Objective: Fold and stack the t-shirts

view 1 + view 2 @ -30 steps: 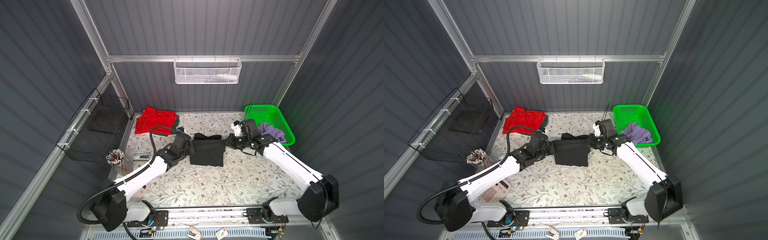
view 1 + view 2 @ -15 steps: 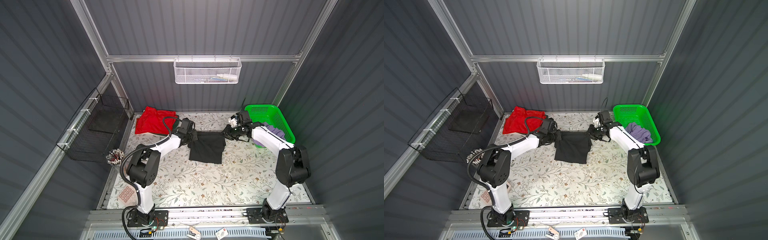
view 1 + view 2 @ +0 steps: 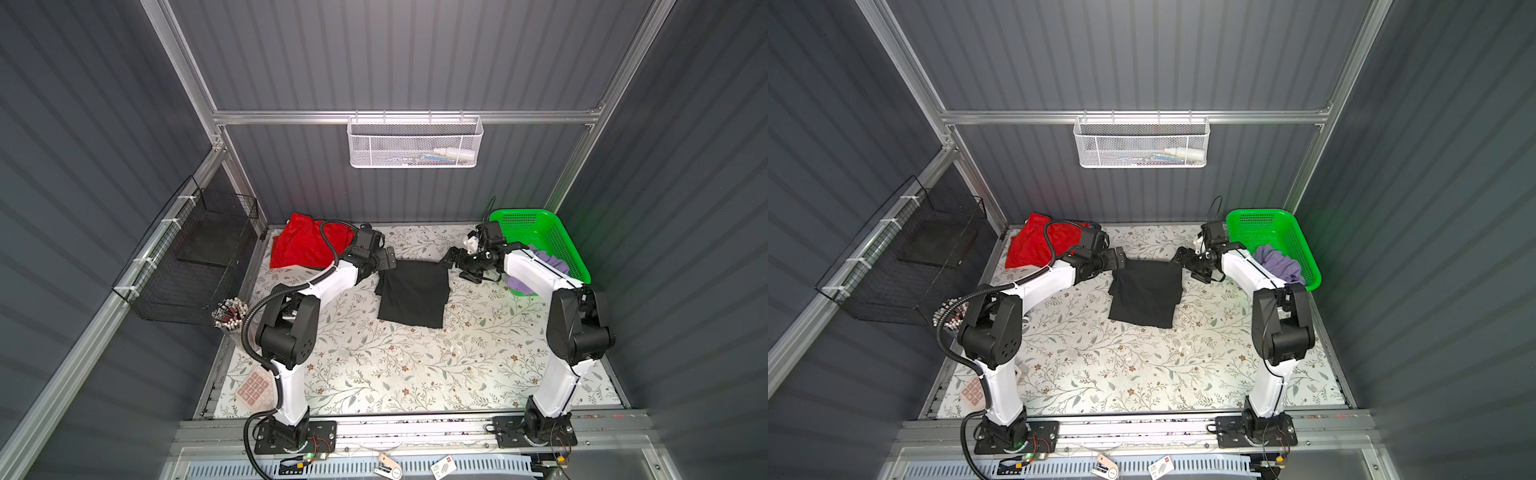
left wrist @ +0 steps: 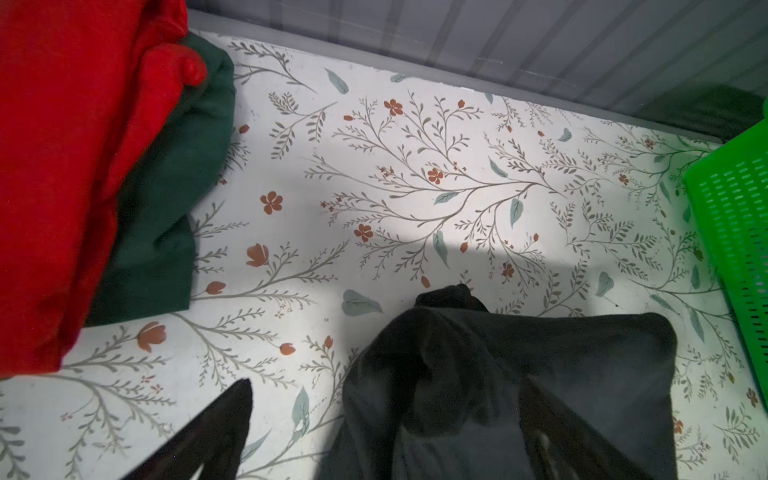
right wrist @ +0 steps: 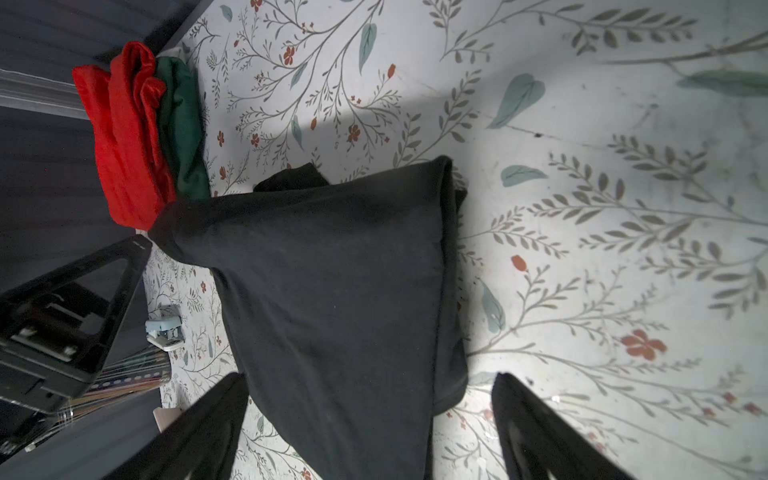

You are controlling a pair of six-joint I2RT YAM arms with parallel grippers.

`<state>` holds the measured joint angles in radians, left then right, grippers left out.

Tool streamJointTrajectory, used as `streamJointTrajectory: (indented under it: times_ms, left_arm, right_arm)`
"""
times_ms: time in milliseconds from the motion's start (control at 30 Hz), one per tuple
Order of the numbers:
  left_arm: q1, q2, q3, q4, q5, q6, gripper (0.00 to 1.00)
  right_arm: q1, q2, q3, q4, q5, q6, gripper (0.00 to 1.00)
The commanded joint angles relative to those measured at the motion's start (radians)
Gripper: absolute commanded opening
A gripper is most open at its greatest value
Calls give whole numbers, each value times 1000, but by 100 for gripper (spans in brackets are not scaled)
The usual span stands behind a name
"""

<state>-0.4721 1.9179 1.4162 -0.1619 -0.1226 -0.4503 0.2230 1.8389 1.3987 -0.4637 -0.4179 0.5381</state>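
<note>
Lying flat, the black t-shirt (image 3: pixel 411 293) looks ready for its next fold; left claw (image 3: pixel 385 262) and right claw (image 3: pixel 458 268) sit wide apart by its far corners, holding nothing.

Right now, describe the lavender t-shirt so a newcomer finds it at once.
Start at the bright green basket in the far right corner. The lavender t-shirt lies crumpled inside it. It alone is pale purple; the black t-shirt, red t-shirt and dark green t-shirt lie outside it.
</note>
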Motion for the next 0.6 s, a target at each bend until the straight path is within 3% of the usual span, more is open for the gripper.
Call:
streamJointTrajectory:
  times_ms: [0,167,467,567]
  left_arm:
    - [0,-7,-57,-30,21,45,100]
    - [8,66,-35,-58,88,41,99]
    - [16,216,68,-77,204,22,83]
    - [16,228,56,-38,248,-12,83]
  right_arm:
    - [1,-44,-51,-9,4,-14,94]
    - [1,-149,-174,17,-9,3,94]
    - [1,-272,-291,25,-15,10,94]
    - [1,-282,-305,23,-9,7,94]
